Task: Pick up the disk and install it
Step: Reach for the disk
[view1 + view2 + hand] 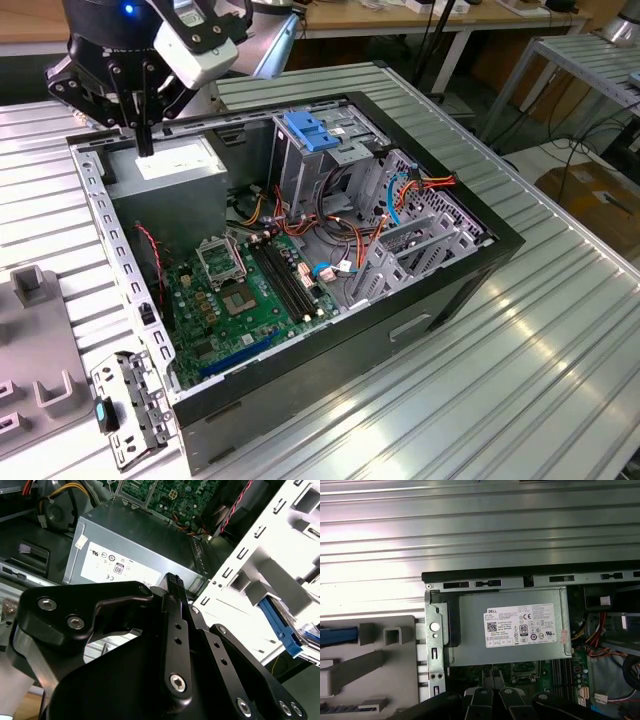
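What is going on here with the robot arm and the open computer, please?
A single robot arm is working over an open computer case that lies on a ribbed metal table. Its gripper points down, close over the grey metal box with a white sticker in one corner of the case. The fingers are shut and hold nothing at this moment.

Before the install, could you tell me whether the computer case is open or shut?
Open: the computer case lacks a cover, and its green circuit board lies exposed.
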### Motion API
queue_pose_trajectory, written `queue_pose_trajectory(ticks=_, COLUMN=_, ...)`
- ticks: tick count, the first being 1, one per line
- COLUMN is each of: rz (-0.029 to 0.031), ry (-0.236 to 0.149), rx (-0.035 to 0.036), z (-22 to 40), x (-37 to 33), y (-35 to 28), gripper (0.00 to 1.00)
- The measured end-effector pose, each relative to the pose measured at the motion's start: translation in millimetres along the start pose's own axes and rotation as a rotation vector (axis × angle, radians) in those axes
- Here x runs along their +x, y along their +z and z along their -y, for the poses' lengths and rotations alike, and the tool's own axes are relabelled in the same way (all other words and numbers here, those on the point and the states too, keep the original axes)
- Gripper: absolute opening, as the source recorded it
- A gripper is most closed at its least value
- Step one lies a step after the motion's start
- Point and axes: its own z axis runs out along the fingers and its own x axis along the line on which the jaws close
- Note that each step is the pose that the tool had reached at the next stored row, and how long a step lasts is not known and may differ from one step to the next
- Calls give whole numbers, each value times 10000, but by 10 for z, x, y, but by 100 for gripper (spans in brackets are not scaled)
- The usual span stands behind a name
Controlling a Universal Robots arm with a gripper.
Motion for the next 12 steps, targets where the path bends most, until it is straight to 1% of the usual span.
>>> queue_pose_trajectory(ticks=12, rz=-16, ry=1, rx=1, z=6, x=79, y=2, gripper=11)
